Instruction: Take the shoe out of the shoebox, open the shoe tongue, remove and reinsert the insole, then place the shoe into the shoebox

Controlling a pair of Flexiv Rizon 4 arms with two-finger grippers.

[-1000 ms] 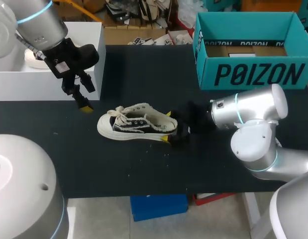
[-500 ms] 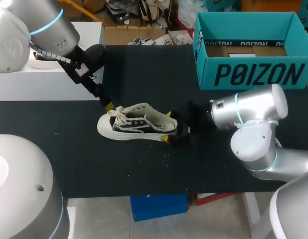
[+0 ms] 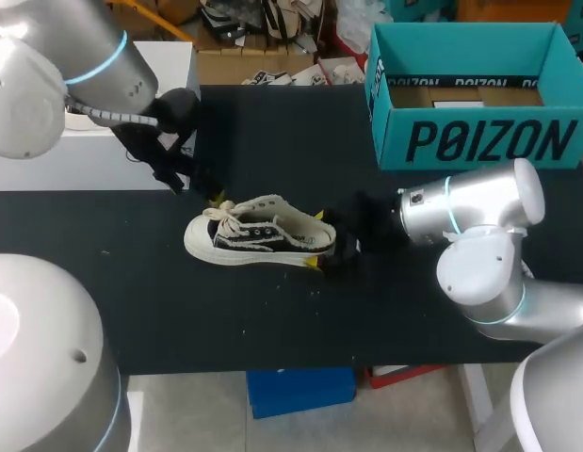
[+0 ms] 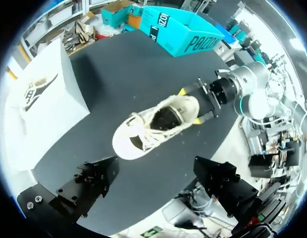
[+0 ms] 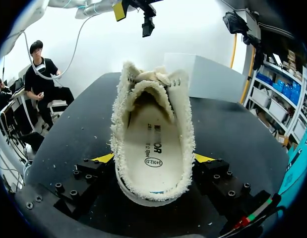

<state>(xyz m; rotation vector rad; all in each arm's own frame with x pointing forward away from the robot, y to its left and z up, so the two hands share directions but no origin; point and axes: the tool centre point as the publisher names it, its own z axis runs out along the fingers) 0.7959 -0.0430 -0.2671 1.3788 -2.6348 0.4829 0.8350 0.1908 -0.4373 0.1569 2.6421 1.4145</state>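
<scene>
— Black table (image 3: 272, 320), seen from above: where is the shoe (image 3: 258, 235)?

— Lying on its sole at mid-table, well apart from the teal shoebox (image 3: 479, 141), which stands open at the far right. The toe points toward the left arm's side and the heel toward the right arm's.

— And the grippers?

— The right gripper (image 5: 154, 157) is clamped on the heel, with a yellow tip pressed to each side. The left gripper (image 4: 155, 163) hangs above the toe end near the laces, fingers spread wide, holding nothing.
</scene>
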